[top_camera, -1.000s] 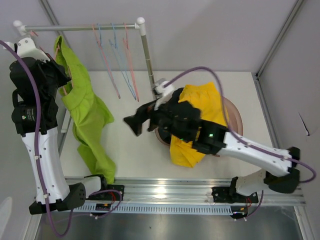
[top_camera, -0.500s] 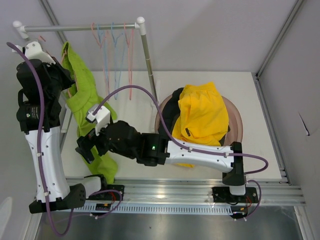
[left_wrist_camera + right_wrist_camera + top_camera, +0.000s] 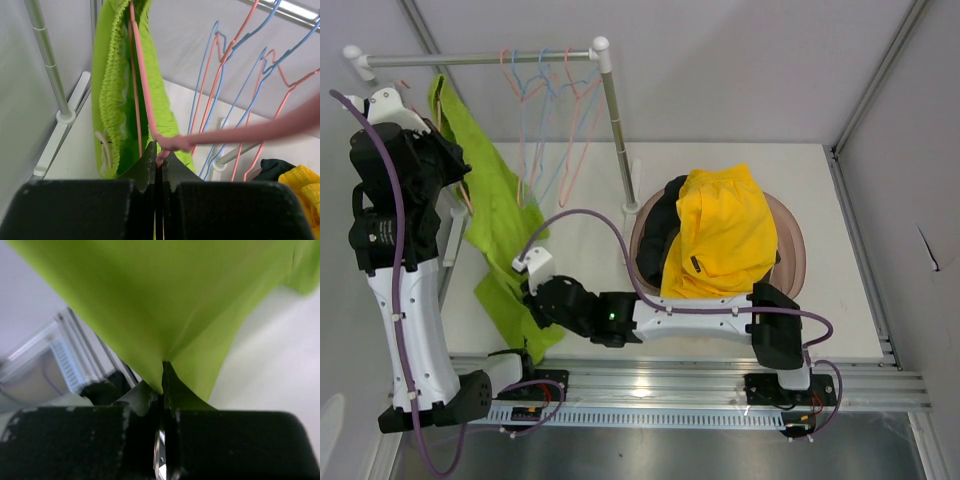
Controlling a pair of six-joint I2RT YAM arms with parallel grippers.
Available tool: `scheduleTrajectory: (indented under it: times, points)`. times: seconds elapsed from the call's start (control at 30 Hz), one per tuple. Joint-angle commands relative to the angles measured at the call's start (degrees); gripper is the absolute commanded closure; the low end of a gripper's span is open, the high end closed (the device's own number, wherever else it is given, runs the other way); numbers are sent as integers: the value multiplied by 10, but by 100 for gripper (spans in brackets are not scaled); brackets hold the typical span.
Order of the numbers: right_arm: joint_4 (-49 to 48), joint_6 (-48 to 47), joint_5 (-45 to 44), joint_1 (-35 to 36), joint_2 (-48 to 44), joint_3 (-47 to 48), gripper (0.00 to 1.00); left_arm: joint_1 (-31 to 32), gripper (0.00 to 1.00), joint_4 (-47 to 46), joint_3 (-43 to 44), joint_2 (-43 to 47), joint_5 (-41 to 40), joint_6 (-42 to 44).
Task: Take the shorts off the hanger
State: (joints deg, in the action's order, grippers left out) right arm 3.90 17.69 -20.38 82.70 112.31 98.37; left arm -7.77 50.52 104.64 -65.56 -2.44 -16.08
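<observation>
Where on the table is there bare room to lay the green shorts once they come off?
Bare table lies right of the round basin and in a strip behind it. The left is crowded: green shorts, hangers, left arm, right arm. The basin is already piled with yellow shorts.

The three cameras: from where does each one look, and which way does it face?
Top external: above and behind the bases, facing down on the table; both whole arms show.
Left wrist: on the left arm, facing the rack; the left gripper is shut on the pink hanger.
Right wrist: low over the table, facing along its fingers; the right gripper pinches the lime green shorts.
Shared: all three views show those shorts.
</observation>
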Motion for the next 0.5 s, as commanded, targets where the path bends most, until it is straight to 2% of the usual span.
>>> scheduleTrajectory:
  times: [0.0,0.2,0.33,0.47]
  points:
    - [-33,25,-44,31,-72,-96,100,2,100,-53,29,18,2,-11]
    - [17,55,-179,135,-170,-232,100,3,100,-51,57,-1,-20,-1]
    - [70,140,-224,170,-213,-287,100,3,100,-49,87,-27,-37,6]
    - [73,158,-258,187,-237,-307,100,3,100,-44,111,-40,-43,7]
